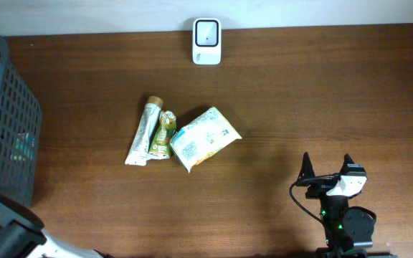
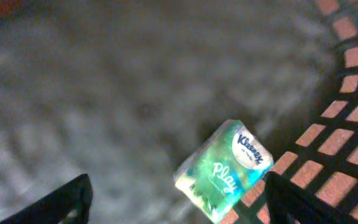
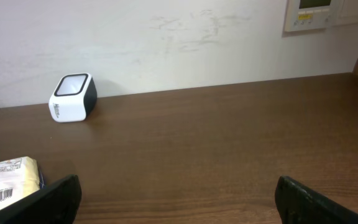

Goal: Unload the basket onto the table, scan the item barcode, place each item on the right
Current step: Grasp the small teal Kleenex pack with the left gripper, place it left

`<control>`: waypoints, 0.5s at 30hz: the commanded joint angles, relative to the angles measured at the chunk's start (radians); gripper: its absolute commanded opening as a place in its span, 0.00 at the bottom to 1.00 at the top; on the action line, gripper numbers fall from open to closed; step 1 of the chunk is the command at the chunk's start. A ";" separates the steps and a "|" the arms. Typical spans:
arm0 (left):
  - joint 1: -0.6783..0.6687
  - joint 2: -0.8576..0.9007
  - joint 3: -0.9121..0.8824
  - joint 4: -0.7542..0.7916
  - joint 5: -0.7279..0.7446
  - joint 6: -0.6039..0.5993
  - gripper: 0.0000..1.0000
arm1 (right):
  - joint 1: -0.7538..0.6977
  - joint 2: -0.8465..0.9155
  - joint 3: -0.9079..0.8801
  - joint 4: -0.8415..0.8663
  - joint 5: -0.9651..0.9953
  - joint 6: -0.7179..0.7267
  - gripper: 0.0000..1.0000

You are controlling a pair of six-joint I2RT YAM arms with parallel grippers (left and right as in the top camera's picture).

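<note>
Jaws wide, left gripper (image 2: 179, 186) over tissue pack (image 2: 224, 171), right gripper (image 3: 178, 186) empty

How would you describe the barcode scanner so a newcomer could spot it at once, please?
On the brown table, look along the far edge by the white wall. Near its middle stands the scanner, a small white box with a dark-rimmed window, apart from the packets lying mid-table.

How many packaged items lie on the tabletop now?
3, clustered mid-table: tube on the left, small pouch in the middle, white packet on the right. A Kleenex pack sits apart in the basket.
</note>
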 commanded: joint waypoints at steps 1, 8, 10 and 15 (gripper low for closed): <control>0.002 0.079 -0.006 0.002 0.050 0.027 0.75 | -0.006 -0.006 -0.008 -0.001 0.011 0.001 0.99; -0.027 0.192 -0.006 0.000 0.084 0.109 0.71 | -0.006 -0.006 -0.008 -0.001 0.011 0.001 0.99; -0.039 0.220 -0.009 0.000 0.084 0.133 0.70 | -0.006 -0.006 -0.008 -0.001 0.011 0.001 0.99; -0.046 0.247 -0.008 -0.005 0.083 0.131 0.00 | -0.006 -0.006 -0.008 -0.001 0.011 0.001 0.99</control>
